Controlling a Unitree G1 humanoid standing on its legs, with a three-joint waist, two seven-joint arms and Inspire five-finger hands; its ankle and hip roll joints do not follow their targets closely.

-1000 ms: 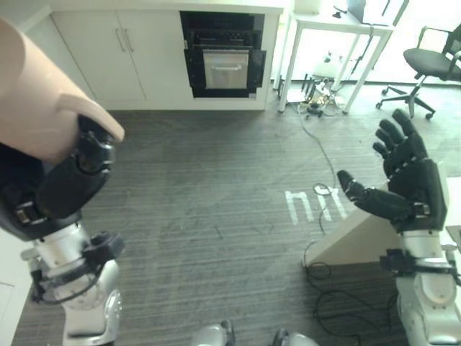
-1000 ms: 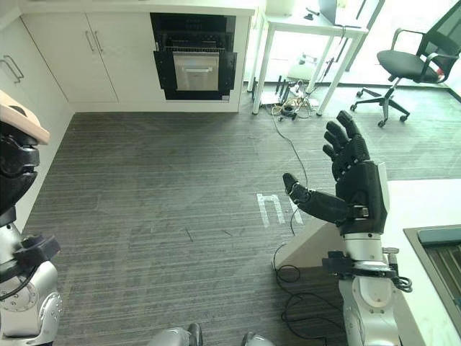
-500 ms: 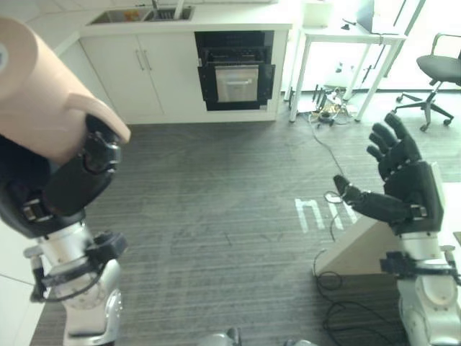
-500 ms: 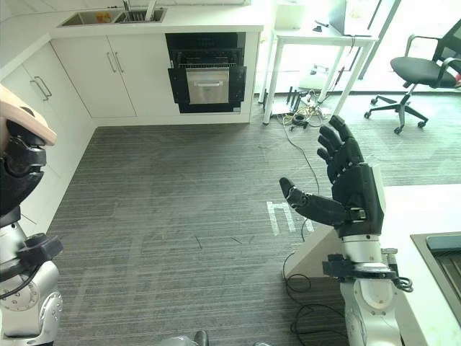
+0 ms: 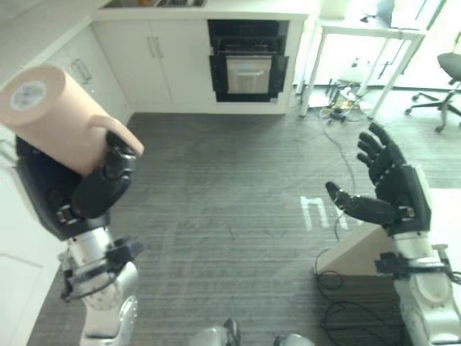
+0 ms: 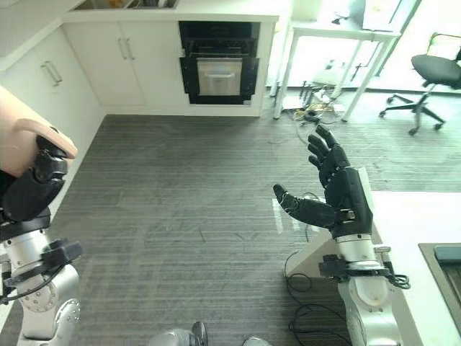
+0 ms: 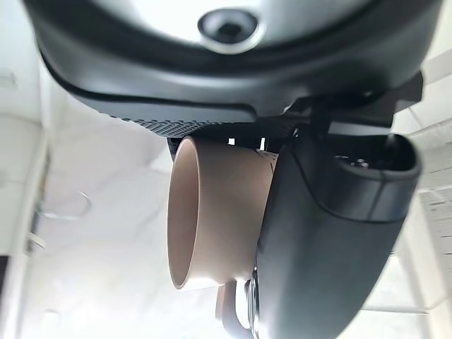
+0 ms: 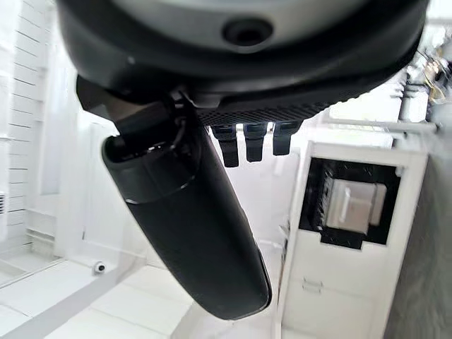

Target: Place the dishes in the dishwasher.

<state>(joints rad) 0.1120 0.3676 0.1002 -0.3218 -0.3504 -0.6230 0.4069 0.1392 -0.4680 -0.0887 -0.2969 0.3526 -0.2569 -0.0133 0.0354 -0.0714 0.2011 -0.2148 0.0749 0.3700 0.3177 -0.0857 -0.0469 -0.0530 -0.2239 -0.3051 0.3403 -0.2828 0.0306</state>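
Beige mug point(image 7: 212, 212), seemingly empty, in left hand point(image 5: 86, 191)

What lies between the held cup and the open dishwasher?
Bare grey floor, seen in the right eye view, separates the cup in the left robot hand from the dishwasher.

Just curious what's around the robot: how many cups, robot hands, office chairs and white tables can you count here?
Cup: 1
Robot hands: 2, left hand, right hand
Office chair: 1
White table: 1
Total: 5
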